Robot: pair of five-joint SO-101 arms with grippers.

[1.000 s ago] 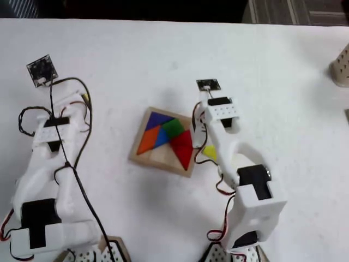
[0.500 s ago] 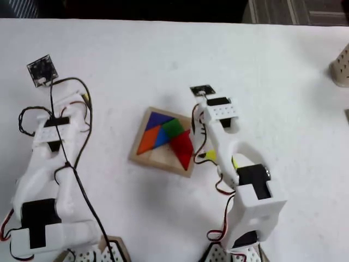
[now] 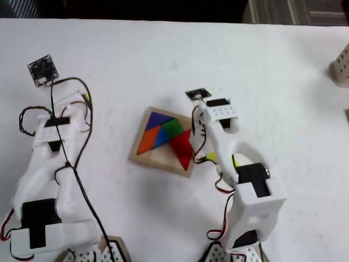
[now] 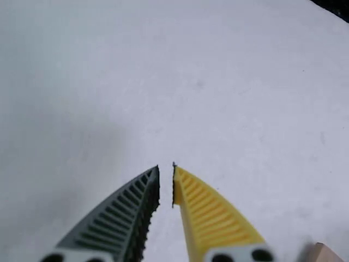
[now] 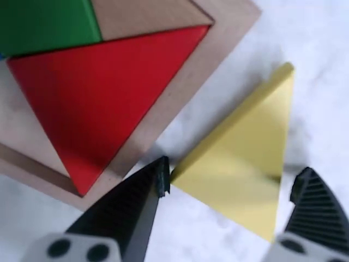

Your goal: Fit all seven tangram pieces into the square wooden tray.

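Tangram pieces are lying partly inside and partly outside the square wooden tray [image 3: 143,158], which is sitting on the white table [image 3: 272,65] between the two arms. Inside it, a purple piece [image 3: 158,119], a green piece [image 3: 173,127], an orange piece [image 3: 147,142], a blue piece [image 3: 162,136] and a red triangle [image 3: 183,147] are lying flat and packed against one another. Bare wood is showing along the near side of the tray floor in the high view.

A yellow triangle [image 5: 245,169] is lying flat on the table just outside the tray, beside the rim that the red triangle is resting against (a thin strip of table is showing between rim and triangle). The right gripper [image 5: 232,183] is hanging low over this piece with its jaws spread wide, straddling it. One black finger [image 5: 136,207] is sitting at the triangle's corner nearest the tray and the other is standing past its opposite edge. Whether either one is touching the piece cannot be told.

The left gripper [image 4: 166,177] is hovering over the table, well apart from the tray. Its grey and yellow fingers [image 4: 212,218] are drawn together to a thin slit, with nothing between them.
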